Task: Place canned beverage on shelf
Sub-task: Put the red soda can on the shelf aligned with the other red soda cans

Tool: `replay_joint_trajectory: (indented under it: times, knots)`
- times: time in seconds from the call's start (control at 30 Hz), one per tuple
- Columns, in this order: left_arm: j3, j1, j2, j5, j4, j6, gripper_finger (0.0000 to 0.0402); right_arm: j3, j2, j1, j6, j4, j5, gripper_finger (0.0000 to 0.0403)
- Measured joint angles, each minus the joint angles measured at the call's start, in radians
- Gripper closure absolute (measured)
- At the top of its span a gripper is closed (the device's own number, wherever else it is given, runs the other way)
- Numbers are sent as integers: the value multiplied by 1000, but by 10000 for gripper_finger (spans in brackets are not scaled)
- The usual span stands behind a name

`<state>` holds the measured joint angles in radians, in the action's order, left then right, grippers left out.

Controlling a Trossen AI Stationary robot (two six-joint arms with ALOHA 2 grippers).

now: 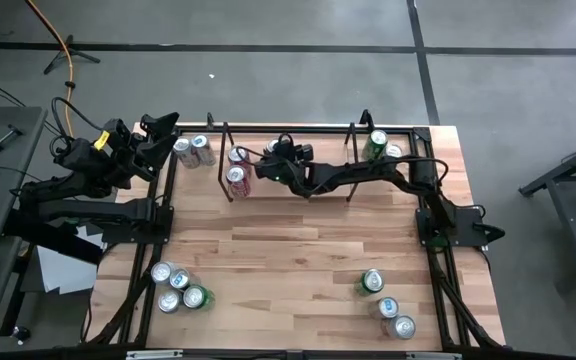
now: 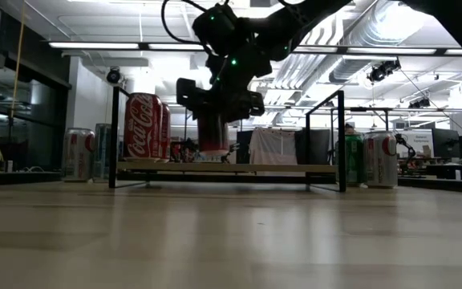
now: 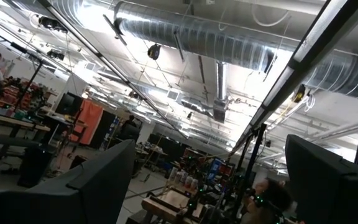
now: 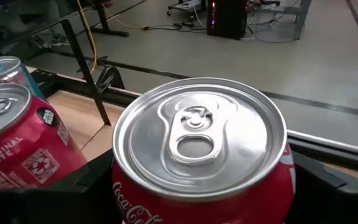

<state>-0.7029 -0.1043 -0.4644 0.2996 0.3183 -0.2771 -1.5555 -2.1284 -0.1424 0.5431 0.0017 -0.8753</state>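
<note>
The shelf [image 1: 308, 165], black rods on a light wood base, stands at the table's far middle. Two red cola cans [image 2: 143, 126] stand on its left end. My right gripper [image 1: 273, 158] reaches in over the shelf from the right and is opening around a third red cola can [image 4: 199, 143], which also shows in the low view [image 2: 212, 132]. My left gripper [image 1: 163, 125] waits at the table's far left corner, open and empty, pointing up at the ceiling [image 3: 210, 186]. My right gripper is letting go of the upright can's side wall just below its top rim [image 4: 120, 186], one finger [image 4: 89, 183] on each side. The fingers come slanting down from the table's right side. The can's bottom [image 2: 212, 151] rests on the shelf's wood base, right of the two standing cans.
Two cans [image 1: 193, 150] stand just left of the shelf and two more [image 1: 380, 146] at its right end. Several cans [image 1: 176, 287] cluster at the near left, three [image 1: 388, 305] at the near right. Bare wood lies mid-table [image 1: 288, 260].
</note>
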Motion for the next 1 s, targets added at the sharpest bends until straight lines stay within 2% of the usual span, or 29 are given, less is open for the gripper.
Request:
replay_joint_trajectory:
  times: [0.23, 0.63, 0.87, 1.0]
  knots:
    - [0, 0, 0, 0, 0, 0, 71, 0, 0, -4, -19, 1, 12, 73]
    - [0, 0, 0, 0, 0, 0, 71, -1, 4, -6, 9, -11, 19, 69]
    - [0, 0, 0, -1, 0, 0, 71, -1, 20, -9, -35, 31, 139, 69]
    - [0, 0, 0, -1, -1, 2, 71, -2, 47, -10, -84, 37, 152, 69]
